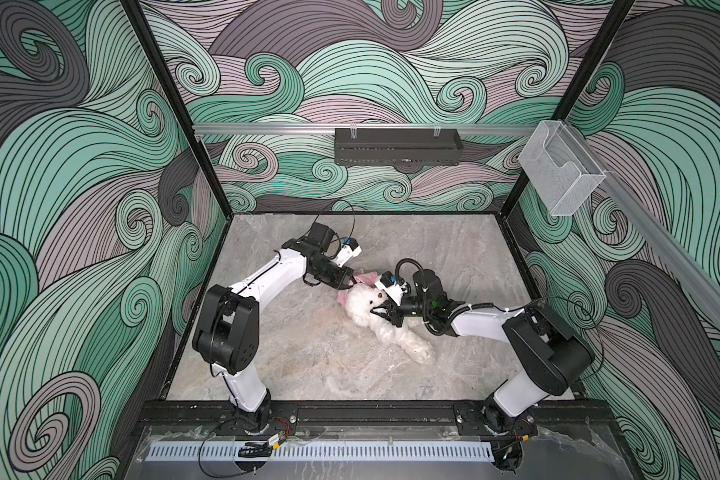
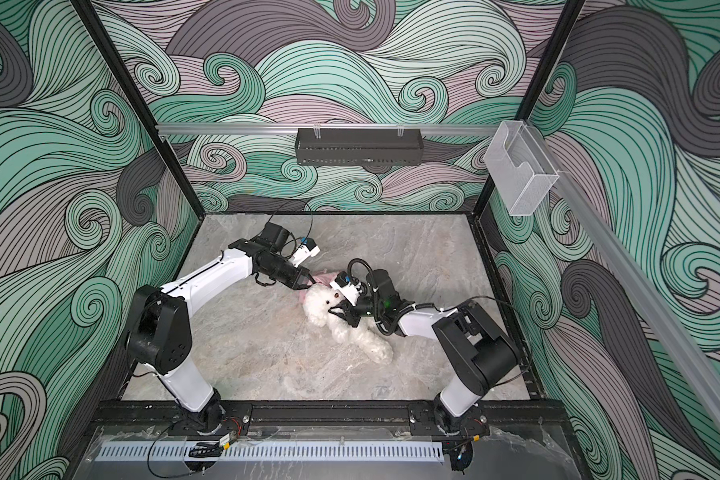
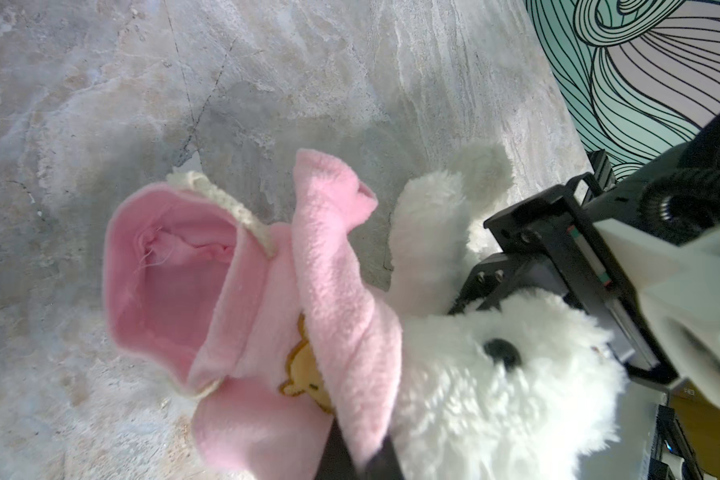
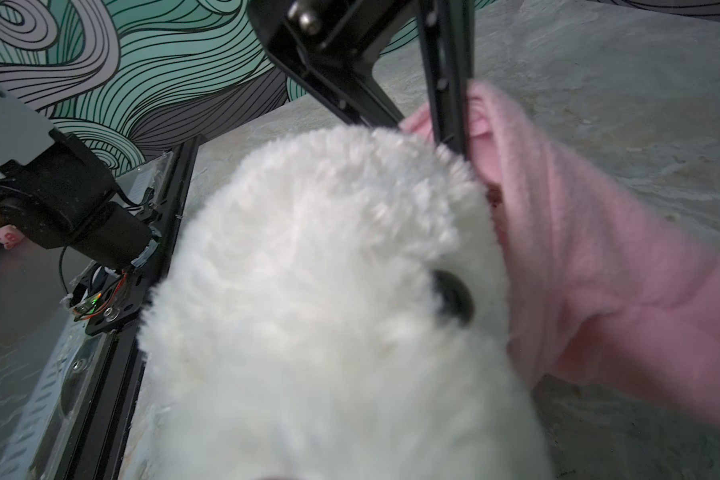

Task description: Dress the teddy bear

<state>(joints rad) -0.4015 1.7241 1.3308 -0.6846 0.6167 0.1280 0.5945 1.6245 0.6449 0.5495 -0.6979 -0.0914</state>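
The teddy bear (image 1: 368, 307) is white and fluffy and lies on its back mid-table, head toward the left arm, legs toward the front right; it also shows in a top view (image 2: 323, 307). A pink shirt (image 1: 344, 296) with an orange bear print (image 3: 304, 365) is bunched against the bear's head. My left gripper (image 3: 360, 457) is shut on a fold of the shirt (image 3: 341, 316), right beside the bear's face (image 3: 495, 395). My right gripper (image 1: 378, 311) is clamped on the bear at its face. In the right wrist view, fur (image 4: 329, 291) hides its jaws.
The grey stone table (image 1: 308, 357) is walled on three sides. A black basket (image 1: 395, 151) hangs on the rear rail and a white wire-mesh basket (image 1: 560, 166) on the right rail. Both arm bases stand on the black front rail (image 1: 371, 411).
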